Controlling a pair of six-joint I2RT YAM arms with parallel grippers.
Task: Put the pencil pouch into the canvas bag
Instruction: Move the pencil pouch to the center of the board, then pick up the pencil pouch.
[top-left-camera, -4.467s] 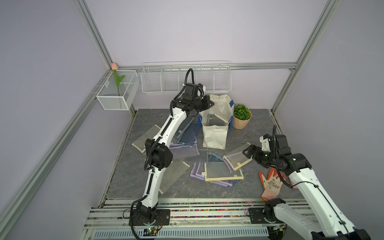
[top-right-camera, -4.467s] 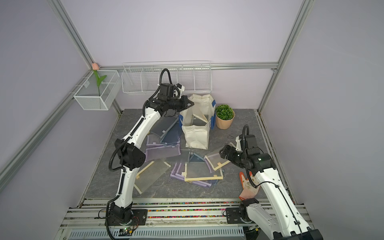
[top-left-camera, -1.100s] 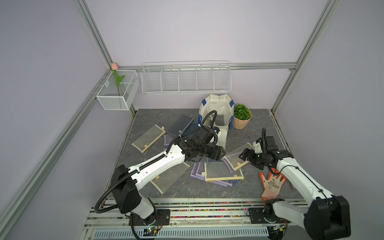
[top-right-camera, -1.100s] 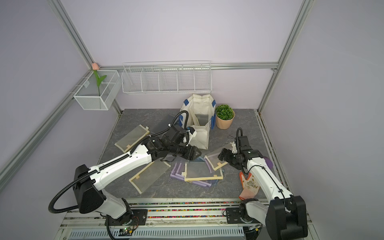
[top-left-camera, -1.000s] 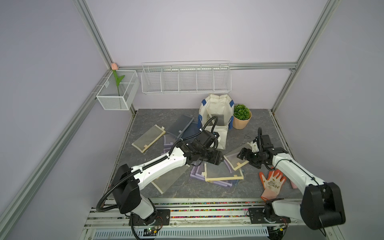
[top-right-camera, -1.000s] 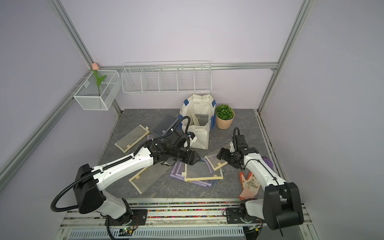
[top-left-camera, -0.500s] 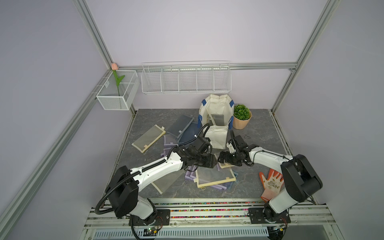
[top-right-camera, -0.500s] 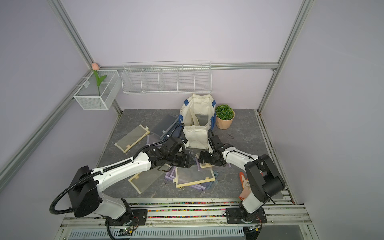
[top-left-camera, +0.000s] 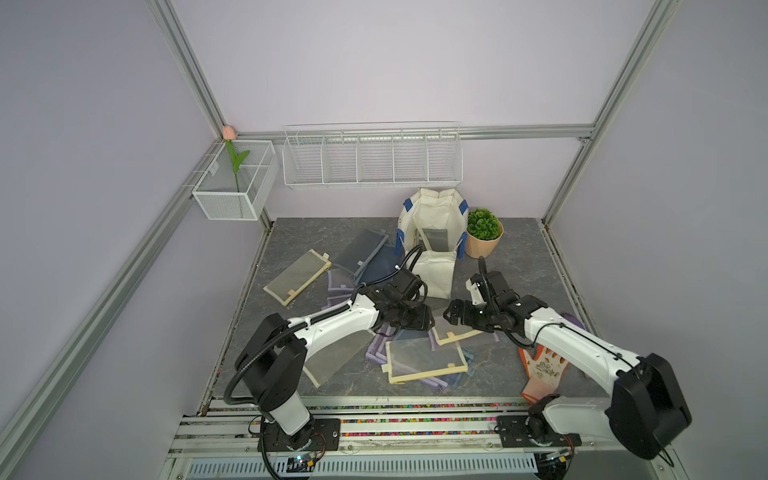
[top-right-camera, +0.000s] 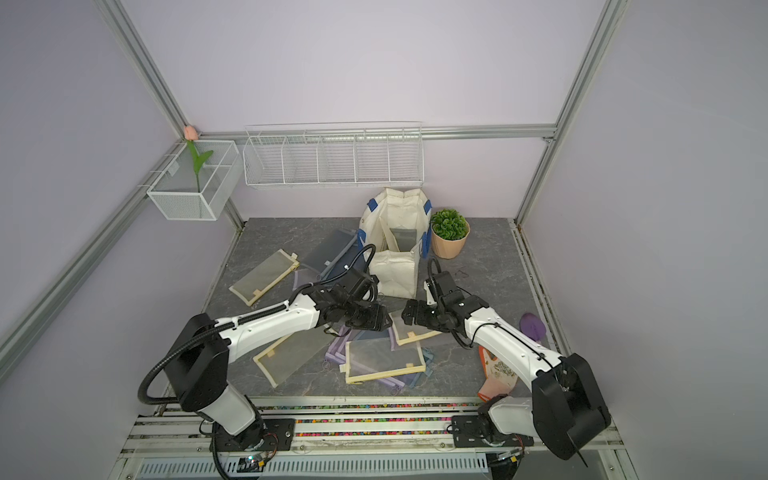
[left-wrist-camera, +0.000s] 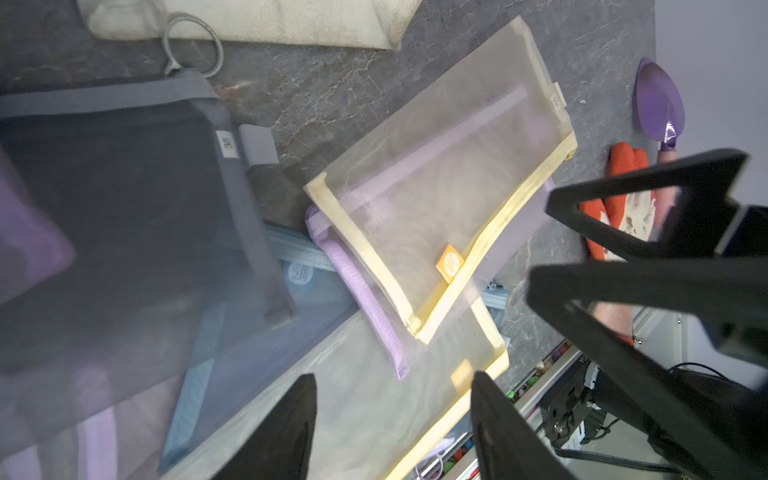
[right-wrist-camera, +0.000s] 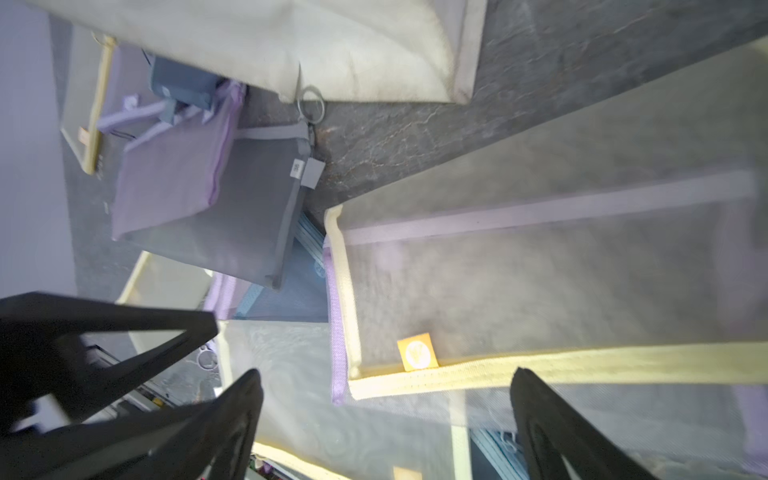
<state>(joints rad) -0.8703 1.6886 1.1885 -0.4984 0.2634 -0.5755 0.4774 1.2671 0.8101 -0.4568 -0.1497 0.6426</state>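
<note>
In a top view, the canvas bag (top-left-camera: 434, 274) is standing far centre; the yellow-trimmed pencil pouch (top-left-camera: 467, 336) is lying nearer, outside it, under the right gripper (top-left-camera: 451, 312), beside the left gripper (top-left-camera: 420, 322). In the left wrist view, the left fingers (left-wrist-camera: 286, 428) are standing apart, empty. In the right wrist view, the right fingers (right-wrist-camera: 540, 419) are gaping above the pouch, empty.

Lilac walls (top-left-camera: 374, 62), grey stone floor (top-left-camera: 519, 257), wire rack (top-left-camera: 372, 160)
</note>
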